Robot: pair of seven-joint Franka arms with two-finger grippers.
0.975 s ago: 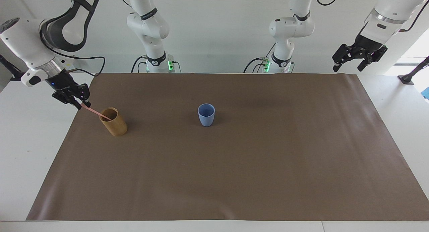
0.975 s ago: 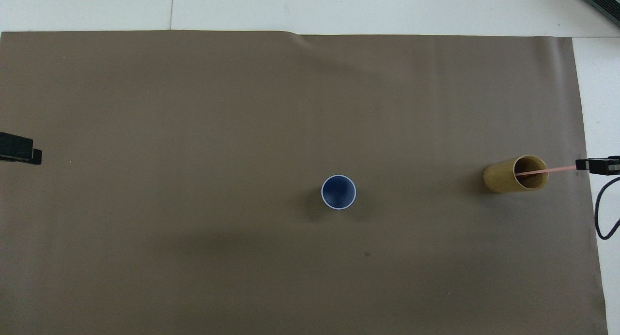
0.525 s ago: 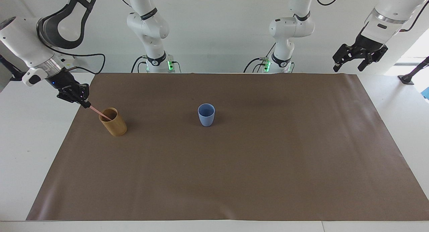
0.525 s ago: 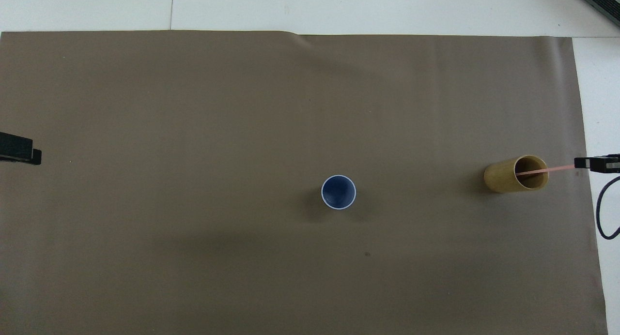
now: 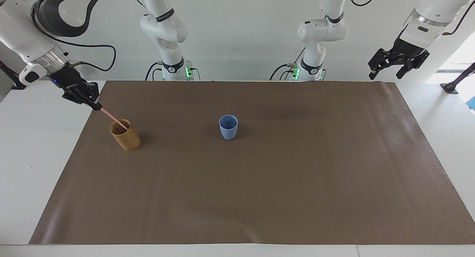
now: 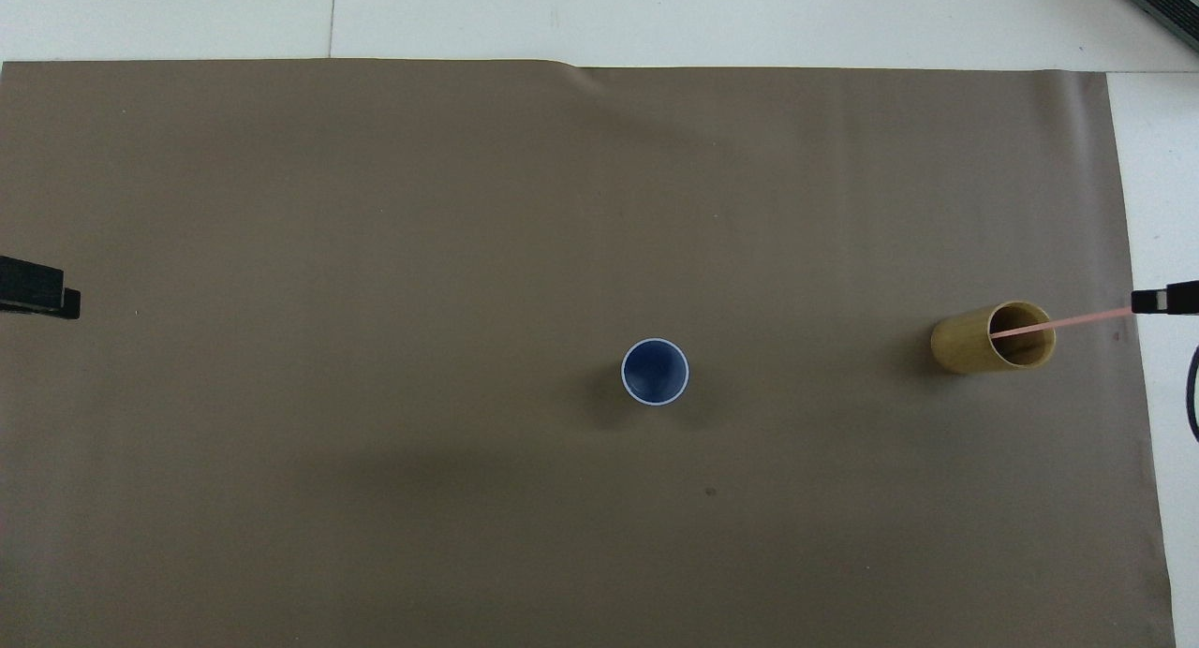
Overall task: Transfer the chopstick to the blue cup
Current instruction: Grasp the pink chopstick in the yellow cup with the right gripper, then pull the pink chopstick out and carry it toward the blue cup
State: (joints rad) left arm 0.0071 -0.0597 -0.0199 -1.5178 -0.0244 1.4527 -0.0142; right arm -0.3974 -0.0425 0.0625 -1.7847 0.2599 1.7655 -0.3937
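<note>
Right gripper (image 5: 97, 106) jaws pinch the chopstick (image 5: 113, 118) slanting into the tan cup (image 5: 125, 135); left gripper (image 5: 386, 72) jaws spread.

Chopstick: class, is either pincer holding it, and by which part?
Yes: the right pincer is shut on the chopstick at its upper end; its lower end is in the bamboo cup.

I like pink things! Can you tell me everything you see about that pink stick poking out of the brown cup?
The chopstick is one thin, straight, pale pink stick with a smooth look. It leans at a slant, its lower end inside the tan bamboo-coloured cup at the right arm's end of the table, crossing the cup's rim. The right end effector is shut on its upper end. Nothing else touches it.
</note>
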